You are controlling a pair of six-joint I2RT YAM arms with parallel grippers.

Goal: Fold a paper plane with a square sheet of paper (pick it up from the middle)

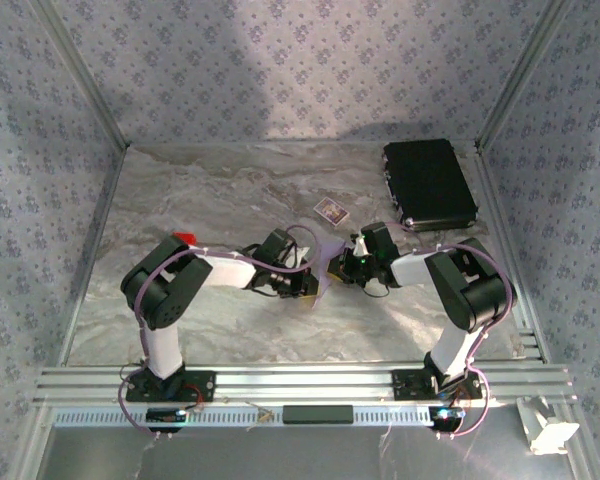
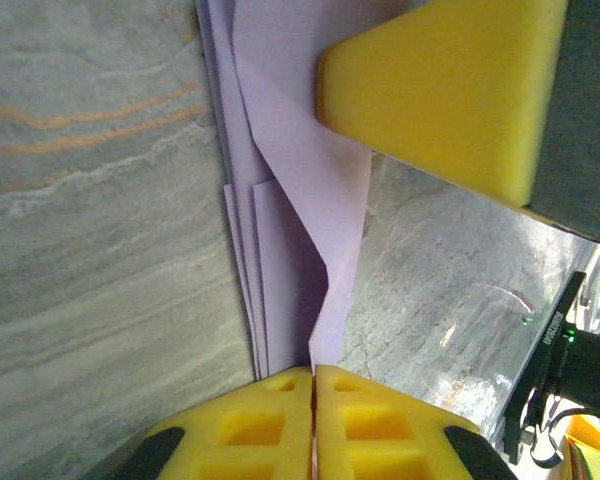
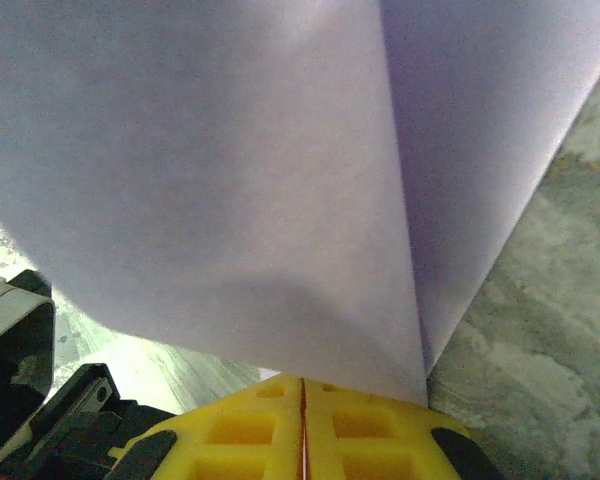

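Left gripper (image 2: 313,375): yellow fingers pressed together w/ the lilac paper (image 2: 300,200) pinched btwn them at its near end. Paper is folded, w/ several layers whose edges run side by side and one slanted flap across the middle. Marble table (image 2: 90,250) shows on both sides of it. Right gripper (image 3: 302,385): fingers closed tight on the same paper, clamped at a fold, w/ two flaps spreading up & away from the pads in the right wrist view. One yellow finger of the right gripper sits top right in the left wrist view, overlapping the paper's far end. Top view: both wrists meet nose to nose near table ctr, paper btwn them. Small patterned card (image 1: 331,210) lies just behind them, apart from the paper. Red block (image 1: 185,238) by the left arm's elbow. Black case (image 1: 429,183) in the far right corner.
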